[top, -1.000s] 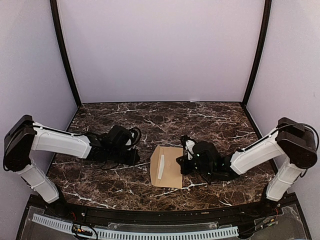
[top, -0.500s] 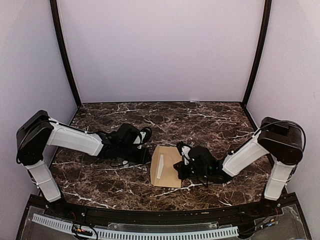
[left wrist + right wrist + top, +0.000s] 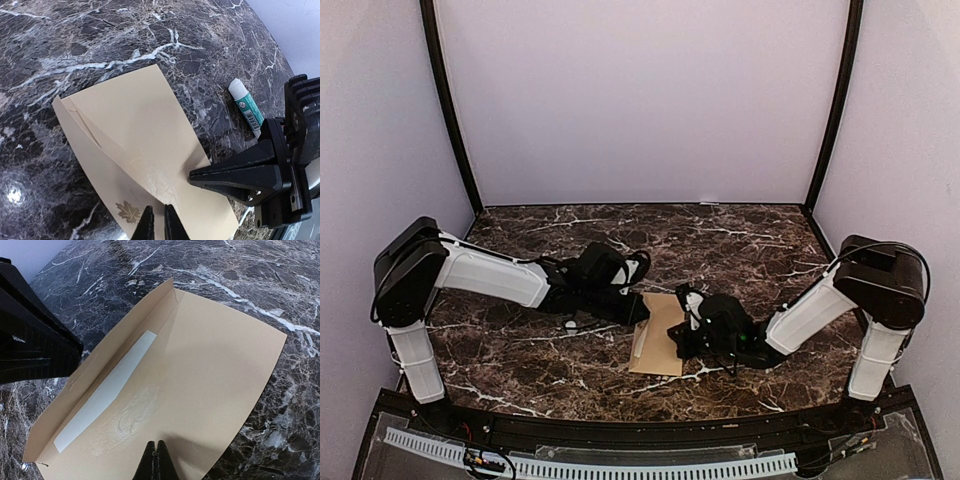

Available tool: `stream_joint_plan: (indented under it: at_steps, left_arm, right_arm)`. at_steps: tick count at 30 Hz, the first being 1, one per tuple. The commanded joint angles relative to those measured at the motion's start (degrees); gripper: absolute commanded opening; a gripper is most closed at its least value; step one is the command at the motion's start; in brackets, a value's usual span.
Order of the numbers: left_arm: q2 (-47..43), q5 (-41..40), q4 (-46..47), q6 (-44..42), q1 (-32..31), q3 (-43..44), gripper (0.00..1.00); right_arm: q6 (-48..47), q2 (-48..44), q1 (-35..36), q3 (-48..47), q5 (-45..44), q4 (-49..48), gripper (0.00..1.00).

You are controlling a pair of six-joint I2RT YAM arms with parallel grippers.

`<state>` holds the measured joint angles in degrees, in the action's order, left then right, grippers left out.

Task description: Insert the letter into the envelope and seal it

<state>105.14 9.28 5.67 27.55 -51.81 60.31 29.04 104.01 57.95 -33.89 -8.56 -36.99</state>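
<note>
The brown envelope lies flat on the marble between the arms. Its flap, marked with a small leaf, is folded out along the left side and stands raised in the right wrist view. A pale strip shows in the mouth; the letter is otherwise hidden. A shiny smear marks the body. My left gripper hovers at the flap's tip, its fingers almost together with nothing visible in the slit. My right gripper is shut, its tips resting on the envelope's right part.
A white and green glue stick lies on the marble just beyond the right gripper. A small white object sits under the left forearm. Purple walls enclose the table on three sides.
The left arm has reached rightward, and its gripper now covers the envelope's upper left edge. The right gripper moved down, then stayed on the envelope.
</note>
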Motion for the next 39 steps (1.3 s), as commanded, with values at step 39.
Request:
stream_joint_plan:
  at_steps: [39]
  left_arm:
    - [4.1, -12.5, 1.7, 4.5, -4.9, -1.4, 0.0]
  right_arm:
    - [-0.2, 0.7, -4.4, -6.5, 15.3, -2.2, 0.0]
